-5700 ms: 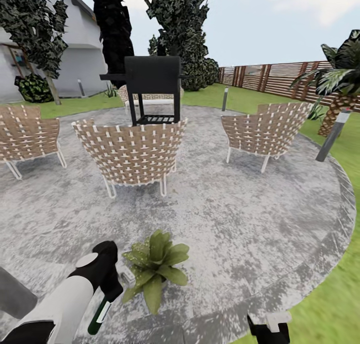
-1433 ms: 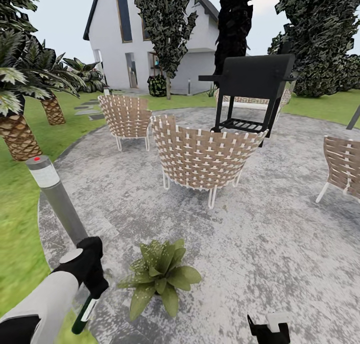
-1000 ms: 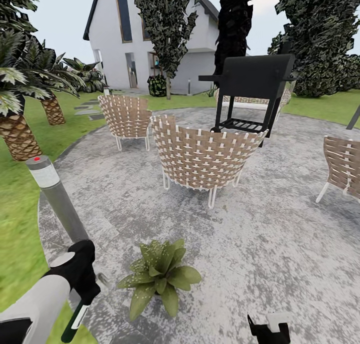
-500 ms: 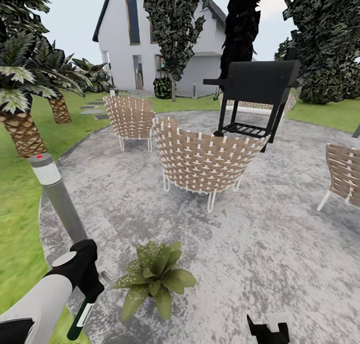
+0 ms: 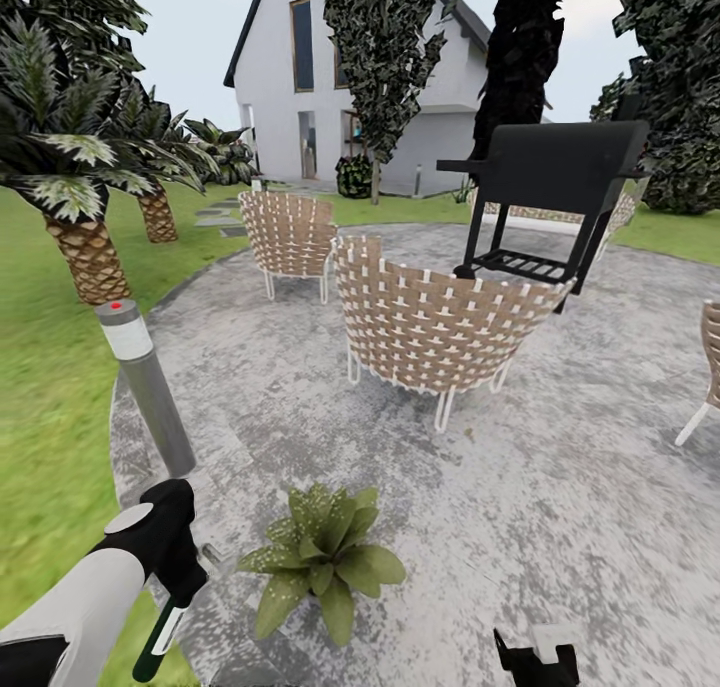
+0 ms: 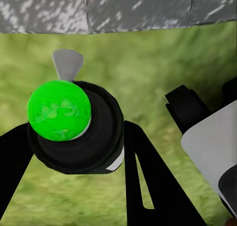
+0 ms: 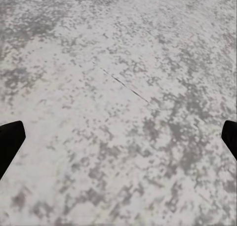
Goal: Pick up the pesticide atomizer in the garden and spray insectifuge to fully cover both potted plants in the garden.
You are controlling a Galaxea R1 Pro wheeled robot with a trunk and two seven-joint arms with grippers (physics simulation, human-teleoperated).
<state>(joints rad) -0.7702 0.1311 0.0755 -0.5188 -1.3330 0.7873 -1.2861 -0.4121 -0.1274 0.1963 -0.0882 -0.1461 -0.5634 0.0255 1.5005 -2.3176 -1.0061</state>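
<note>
Grey paving circles woven chairs (image 5: 430, 327) as your left pincer (image 5: 175, 592) clamps the pesticide atomizer (image 5: 160, 637) beside one potted plant (image 5: 325, 557); your right pincer (image 7: 118, 137) hangs spread above bare paving.

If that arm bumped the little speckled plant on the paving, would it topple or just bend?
Probably bend. The potted plant is a low, wide rosette, so its soft-looking leaves would likely flex first. Its pot is hidden beneath them, so weight is hard to judge; being small, it might slide on the paved circle rather than tip.
</note>
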